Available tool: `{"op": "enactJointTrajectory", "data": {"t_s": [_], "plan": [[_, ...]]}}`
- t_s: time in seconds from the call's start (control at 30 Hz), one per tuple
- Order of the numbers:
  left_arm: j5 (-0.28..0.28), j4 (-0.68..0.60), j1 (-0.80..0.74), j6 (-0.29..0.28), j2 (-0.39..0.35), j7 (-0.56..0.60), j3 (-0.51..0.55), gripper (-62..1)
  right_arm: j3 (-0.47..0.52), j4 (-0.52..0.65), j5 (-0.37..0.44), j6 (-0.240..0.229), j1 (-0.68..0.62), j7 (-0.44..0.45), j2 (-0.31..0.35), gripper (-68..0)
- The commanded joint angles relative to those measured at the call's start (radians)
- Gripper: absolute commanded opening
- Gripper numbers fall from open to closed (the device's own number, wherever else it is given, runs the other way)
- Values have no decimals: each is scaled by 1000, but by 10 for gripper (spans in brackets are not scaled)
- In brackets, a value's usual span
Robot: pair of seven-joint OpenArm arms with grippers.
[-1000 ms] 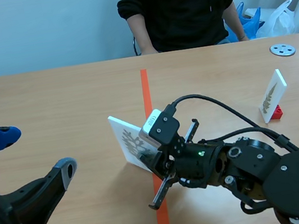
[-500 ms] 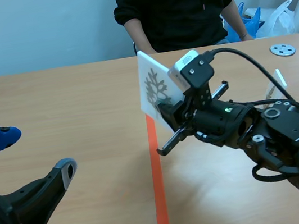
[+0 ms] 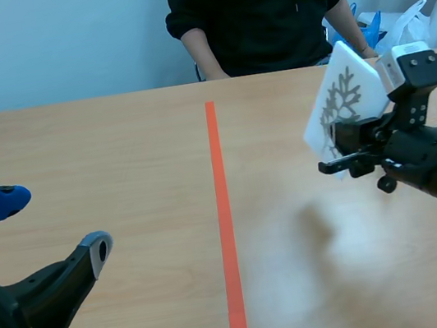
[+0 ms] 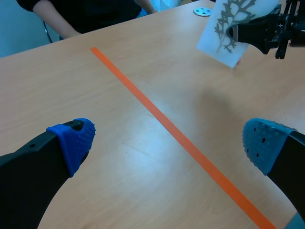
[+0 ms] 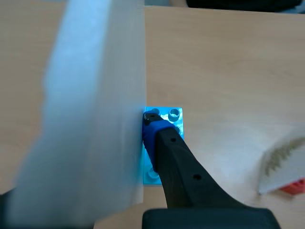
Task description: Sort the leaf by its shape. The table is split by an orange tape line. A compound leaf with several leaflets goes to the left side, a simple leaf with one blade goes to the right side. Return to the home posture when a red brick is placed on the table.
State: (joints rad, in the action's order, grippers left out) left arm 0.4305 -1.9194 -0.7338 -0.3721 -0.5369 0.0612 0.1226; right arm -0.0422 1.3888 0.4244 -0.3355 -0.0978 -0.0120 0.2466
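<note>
The left gripper [image 3: 53, 222] hangs over the tabletop's near left corner, its blue-padded fingers wide apart and holding nothing. Right of the orange tape line [image 3: 225, 213], the right gripper [image 3: 347, 148] is clamped on the white card printed with a dark lobed leaf [image 3: 342, 103]. The card has risen from the line and swung over the tabletop's right half, so setting it down there likely remains.

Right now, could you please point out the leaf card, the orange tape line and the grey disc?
leaf card [image 3: 342, 103]: scene view, on its printed face.
orange tape line [image 3: 224, 213]: scene view, midway along the strip.
grey disc [image 4: 202, 10]: left wrist view, on its centre.
</note>
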Motion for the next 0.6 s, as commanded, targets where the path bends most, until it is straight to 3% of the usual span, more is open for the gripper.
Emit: {"op": "enactJointTrajectory", "data": {"t_s": [0.0, 0.17, 0.57], "plan": [[6, -8, 0, -5, 7, 17, -1, 14, 15, 17, 11, 5, 20, 2, 14, -656], [6, -8, 0, -5, 7, 17, -1, 14, 42, -8, 10, 105, 21, -8, 14, -656], [6, -8, 0, -5, 7, 17, -1, 14, 42, -226, -39, 127, 97, 72, 13, -656]]}}
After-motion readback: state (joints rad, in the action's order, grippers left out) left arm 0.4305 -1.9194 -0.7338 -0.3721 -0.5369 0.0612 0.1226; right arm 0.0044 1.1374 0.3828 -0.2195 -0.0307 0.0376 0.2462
